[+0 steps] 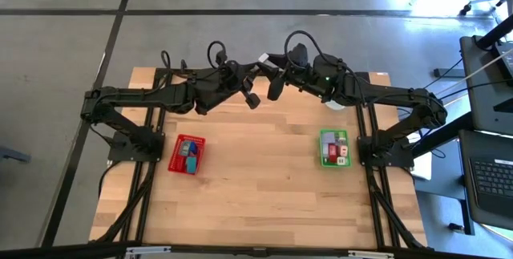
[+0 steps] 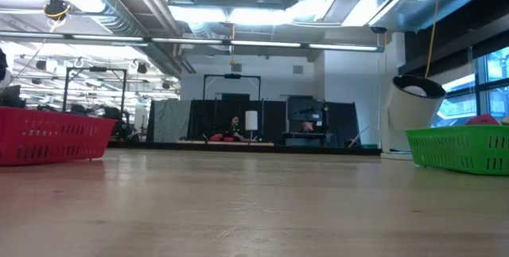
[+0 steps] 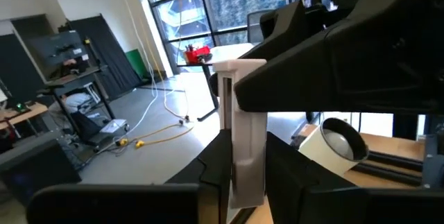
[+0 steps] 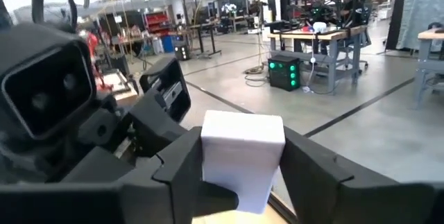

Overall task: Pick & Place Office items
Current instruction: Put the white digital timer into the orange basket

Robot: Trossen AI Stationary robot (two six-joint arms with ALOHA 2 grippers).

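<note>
Both my arms are raised and meet above the bench's (image 1: 264,179) far edge, well apart from the red tray (image 1: 186,155) and green tray (image 1: 334,147) holding the office items (image 1: 189,149). A white block (image 4: 242,156) stands upright between us: my right pincer (image 4: 243,172) grips it, my left pincer (image 3: 244,175) is clamped on it too.

A red tray (image 1: 174,159) and a green tray (image 1: 323,137) sit well apart on a wooden table (image 1: 256,195), a white lamp (image 2: 413,98) standing beside the green one.
</note>
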